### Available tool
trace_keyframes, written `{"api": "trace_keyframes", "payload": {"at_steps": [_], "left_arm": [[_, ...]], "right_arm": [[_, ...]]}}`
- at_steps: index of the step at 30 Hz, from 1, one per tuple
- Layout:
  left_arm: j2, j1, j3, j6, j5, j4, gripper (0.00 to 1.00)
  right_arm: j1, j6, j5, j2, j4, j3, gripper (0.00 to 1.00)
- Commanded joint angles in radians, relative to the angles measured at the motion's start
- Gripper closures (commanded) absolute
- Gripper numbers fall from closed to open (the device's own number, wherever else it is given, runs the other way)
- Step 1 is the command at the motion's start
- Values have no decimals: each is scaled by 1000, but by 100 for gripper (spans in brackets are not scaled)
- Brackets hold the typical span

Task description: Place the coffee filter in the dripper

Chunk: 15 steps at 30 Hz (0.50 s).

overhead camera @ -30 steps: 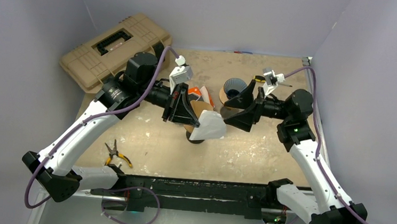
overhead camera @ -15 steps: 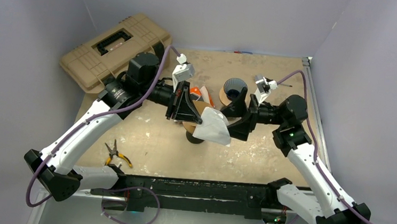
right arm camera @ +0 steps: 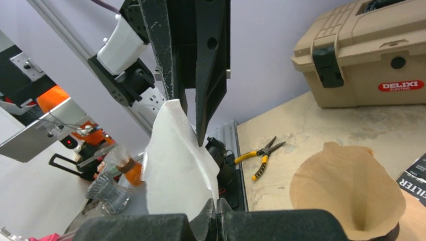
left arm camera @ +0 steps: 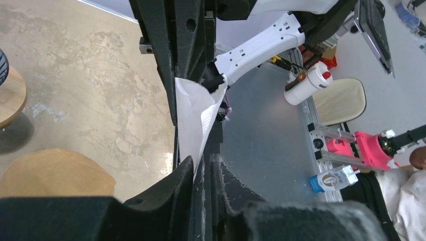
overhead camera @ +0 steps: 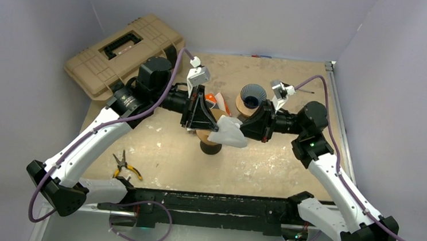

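Note:
The white coffee filter (overhead camera: 230,134) hangs in the air between both arms above the table's middle. My right gripper (overhead camera: 244,130) is shut on its lower corner; in the right wrist view the paper (right arm camera: 176,160) rises from the pinched fingertips (right arm camera: 217,203). My left gripper (overhead camera: 216,127) stands slightly open, a narrow gap between its fingers, and the filter's edge (left arm camera: 193,115) still lies against one finger by the tips (left arm camera: 203,160). The dripper (overhead camera: 252,95), a dark ribbed cone on a round wooden base, stands just behind the right gripper.
A brown paper filter cone (overhead camera: 205,135) sits on a dark stand under the left gripper. A filter packet (overhead camera: 217,102) lies behind it. A tan toolbox (overhead camera: 124,53) fills the back left corner. Yellow-handled pliers (overhead camera: 126,165) lie front left.
My right gripper moved left onto the white filter and shut on it. My left gripper's jaws, shut on the filter before, have parted a little.

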Motion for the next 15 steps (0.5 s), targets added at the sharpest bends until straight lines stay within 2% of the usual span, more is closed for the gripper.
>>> {"api": "trace_keyframes", "payload": {"at_steps": [1, 7, 11, 15], "left_arm": [[-24, -2, -2, 10, -75, 8, 76], [-25, -2, 30, 31, -244, -47, 33], [-36, -2, 38, 34, -366, -60, 11], [-55, -3, 41, 32, -472, -73, 2]], "right_arm": [[5, -74, 70, -11, -75, 53, 100], [5, -187, 209, -30, -266, 120, 100], [5, -223, 316, -42, -336, 153, 100], [5, -271, 418, -49, -415, 193, 100]]}}
